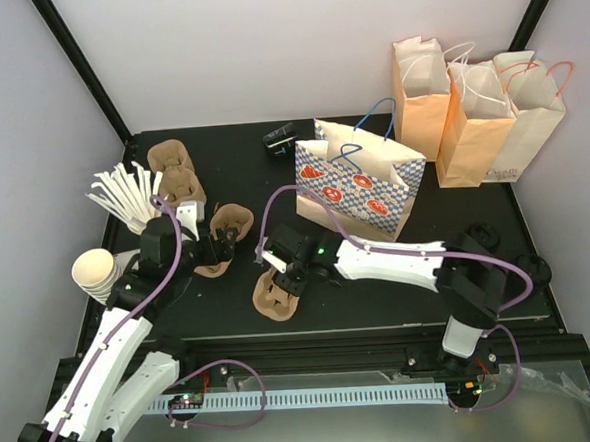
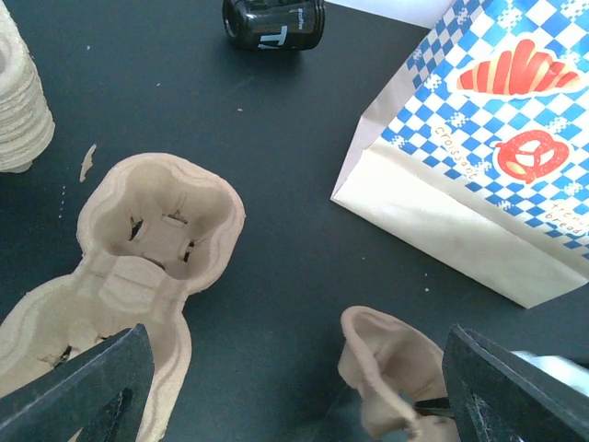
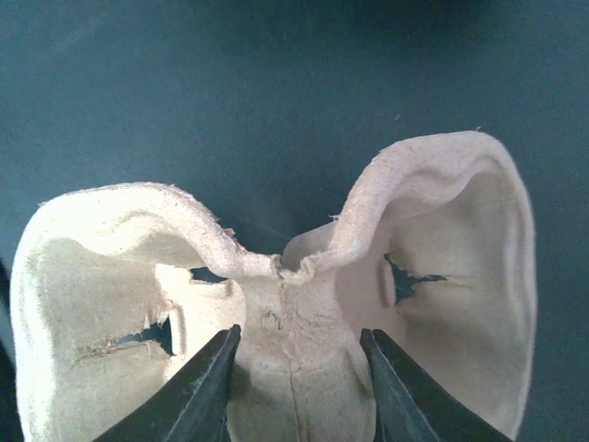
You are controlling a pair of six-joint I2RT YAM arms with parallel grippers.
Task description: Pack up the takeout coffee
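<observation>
The right gripper (image 3: 299,333) has its jaws on each side of a brown cup carrier (image 3: 460,258). It pinches the carrier. The left gripper (image 2: 299,387) is spread wide. Farther back, the takeout coffee (image 1: 280,139) lies on its side near the blue bag (image 1: 358,182), not packed.
</observation>
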